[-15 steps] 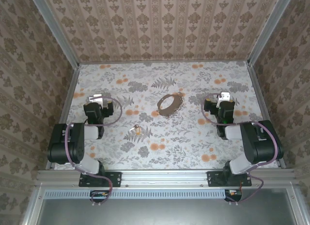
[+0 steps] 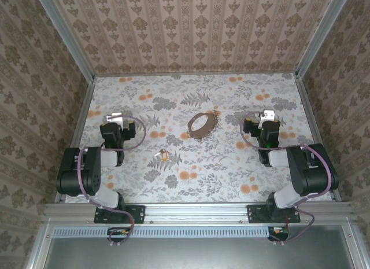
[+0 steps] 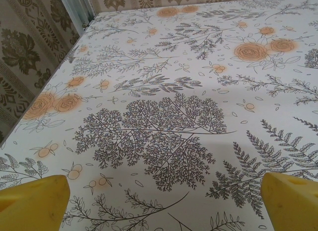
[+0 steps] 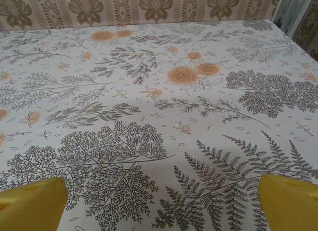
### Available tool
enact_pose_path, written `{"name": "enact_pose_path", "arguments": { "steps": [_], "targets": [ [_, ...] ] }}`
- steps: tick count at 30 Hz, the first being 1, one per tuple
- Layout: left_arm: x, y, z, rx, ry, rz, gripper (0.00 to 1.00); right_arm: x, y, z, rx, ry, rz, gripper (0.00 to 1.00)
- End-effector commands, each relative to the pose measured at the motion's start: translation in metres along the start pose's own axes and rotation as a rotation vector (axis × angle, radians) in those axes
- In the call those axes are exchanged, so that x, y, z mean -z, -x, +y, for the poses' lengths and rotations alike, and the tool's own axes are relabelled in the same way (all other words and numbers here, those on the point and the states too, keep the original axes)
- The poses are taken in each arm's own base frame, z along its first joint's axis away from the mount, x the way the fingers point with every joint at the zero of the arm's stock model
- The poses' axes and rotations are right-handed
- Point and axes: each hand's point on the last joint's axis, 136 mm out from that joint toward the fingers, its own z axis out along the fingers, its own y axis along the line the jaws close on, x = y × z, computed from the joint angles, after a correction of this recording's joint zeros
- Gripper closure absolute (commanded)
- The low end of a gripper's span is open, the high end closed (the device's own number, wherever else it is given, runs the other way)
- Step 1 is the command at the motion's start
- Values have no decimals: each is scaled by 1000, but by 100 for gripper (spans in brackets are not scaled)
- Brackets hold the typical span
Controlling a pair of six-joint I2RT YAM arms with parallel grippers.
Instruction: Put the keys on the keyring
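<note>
Nothing moved: floppy brown oval keyring (image 2: 198, 132), tiny silvery keys (image 2: 163, 155) apart

Top external camera is looking steeply down from above and behind the arm bases (image 2: 118, 213), taking in the whole floral table (image 2: 231, 182). Each wrist camera is sitting low and close over that same tabletop, facing the far wall (image 4: 149, 5) between its own yellow fingertips (image 3: 35, 203).
</note>
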Motion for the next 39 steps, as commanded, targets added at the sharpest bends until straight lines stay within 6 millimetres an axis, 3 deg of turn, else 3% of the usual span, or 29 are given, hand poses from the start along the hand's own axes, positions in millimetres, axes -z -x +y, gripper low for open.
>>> {"name": "enact_pose_path", "arguments": {
  "steps": [1, 21, 24, 26, 28, 31, 35, 39],
  "targets": [
    [0, 11, -3, 0, -13, -38, 0, -1, 8, -5, -20, -23, -22, 0],
    [0, 12, -6, -9, -34, -42, 0, 1, 10, -7, -22, -44, -28, 0],
    [7, 22, -13, -45, -47, -47, 0, 7, 19, 0, 12, -34, -51, 0],
    [17, 35, -16, -83, -9, -11, 0, 21, 43, 6, 98, -121, -57, 0],
    [31, 52, -35, -137, -30, 19, 0, 35, 74, 20, 141, -88, -72, 0],
    [56, 80, -82, -152, -133, 10, 0, 51, 107, 27, -13, -46, -105, 0],
    [77, 86, -130, -50, -311, 208, 0, 59, 95, 60, -123, 108, 60, 0],
    [97, 57, -166, 14, -496, 446, 0, 68, 60, 90, -111, 235, 219, 0]
  ]
}}
